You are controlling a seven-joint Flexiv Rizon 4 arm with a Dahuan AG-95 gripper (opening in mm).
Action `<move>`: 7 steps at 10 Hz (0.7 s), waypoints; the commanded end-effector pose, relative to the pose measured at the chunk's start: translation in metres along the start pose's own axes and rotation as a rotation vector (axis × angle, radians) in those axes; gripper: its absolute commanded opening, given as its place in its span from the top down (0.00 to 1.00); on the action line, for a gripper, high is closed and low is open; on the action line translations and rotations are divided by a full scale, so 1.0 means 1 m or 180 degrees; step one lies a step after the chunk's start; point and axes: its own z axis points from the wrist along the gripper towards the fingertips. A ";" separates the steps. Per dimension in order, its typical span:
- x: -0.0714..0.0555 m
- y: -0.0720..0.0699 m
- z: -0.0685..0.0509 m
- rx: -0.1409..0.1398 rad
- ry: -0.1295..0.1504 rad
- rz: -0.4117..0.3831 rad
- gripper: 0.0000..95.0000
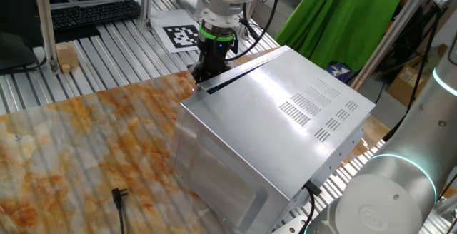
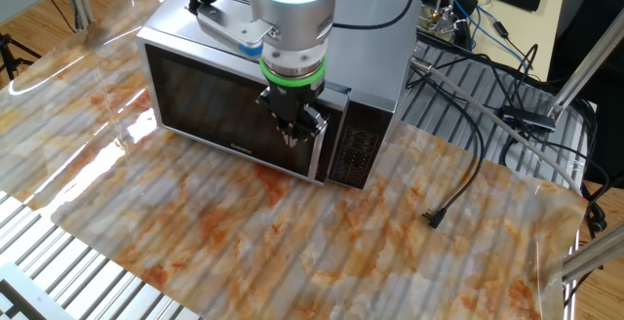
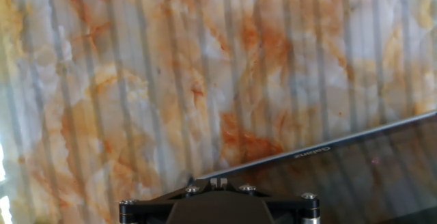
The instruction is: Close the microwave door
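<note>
The silver microwave [image 1: 285, 120] stands on the marbled table [image 1: 86, 141]. In the other fixed view its front [image 2: 356, 149] faces the camera. The microwave door [image 2: 219, 100], dark window in a silver rim, lies almost flush with the front. Its silver top edge [image 1: 232, 75] shows as a thin strip. My gripper [image 2: 292, 137] points down in front of the door's right end, fingers together, touching or nearly touching the panel. In the hand view my gripper [image 3: 218, 182] sits right at the door's silver rim [image 3: 307, 153], with the dark window [image 3: 362, 176] at lower right.
A loose black plug and cable [image 2: 435, 219] lie on the table right of the microwave. A wooden block [image 1: 66, 56], a keyboard [image 1: 93, 13] and a marker sheet [image 1: 182, 36] sit beyond the table. A second arm's base [image 1: 389, 198] stands close.
</note>
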 end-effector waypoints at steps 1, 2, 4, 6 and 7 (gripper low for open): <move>0.005 -0.001 -0.002 0.0005 0.0014 -0.0016 1.00; 0.006 -0.002 -0.003 0.0007 0.0015 -0.0026 1.00; 0.009 -0.003 -0.005 0.0010 0.0015 -0.0061 1.00; 0.014 -0.004 -0.004 0.0015 -0.0004 -0.0087 1.00; 0.017 -0.005 -0.004 0.0017 0.0003 -0.0093 1.00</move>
